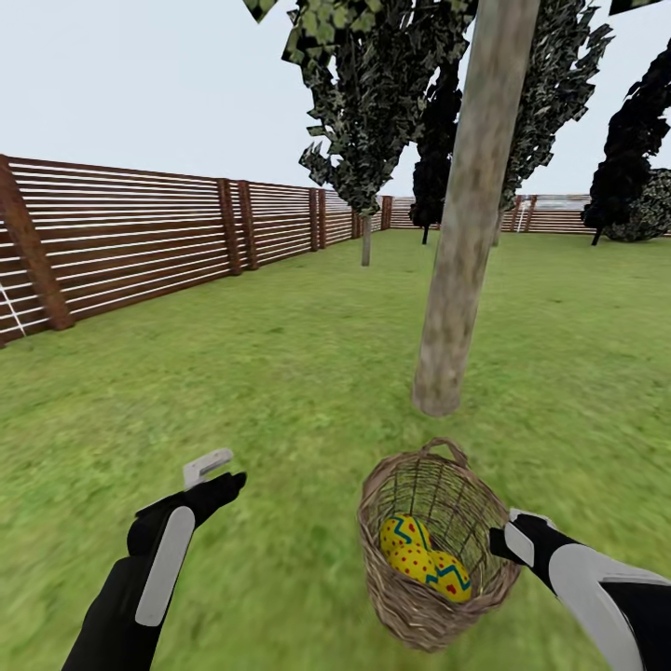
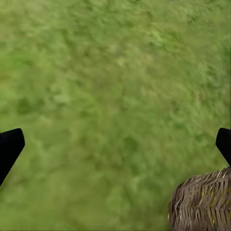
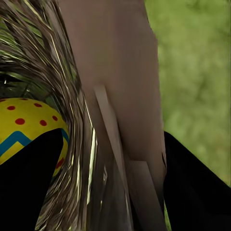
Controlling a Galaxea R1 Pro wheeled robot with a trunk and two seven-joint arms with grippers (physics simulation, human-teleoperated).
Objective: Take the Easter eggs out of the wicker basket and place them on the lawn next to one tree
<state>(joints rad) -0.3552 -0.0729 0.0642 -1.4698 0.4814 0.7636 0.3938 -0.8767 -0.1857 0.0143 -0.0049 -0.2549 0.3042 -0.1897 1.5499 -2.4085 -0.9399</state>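
The wicker basket [image 1: 433,550] hangs tilted just in front of the tree [image 1: 466,242] trunk, over the lawn [image 1: 280,373]. Yellow Easter eggs [image 1: 419,554] with blue zigzags and red dots lie inside it, pressed together. My right gripper [image 1: 508,542] is shut on the basket's rim. In the right wrist view the woven wall [image 3: 86,144] runs between my right gripper [image 3: 113,168] fingers, with one egg [image 3: 24,120] beside the inner finger. My left gripper [image 1: 219,477] hovers open over grass, left of the basket; the left wrist view shows that gripper [image 2: 117,144] spread wide and the basket's edge [image 2: 202,202].
A brown slat fence [image 1: 140,233] runs along the left and far side of the garden. More trees [image 1: 368,168] and dark cypresses [image 1: 624,168] stand farther back. Open grass lies to the left and right of the near trunk.
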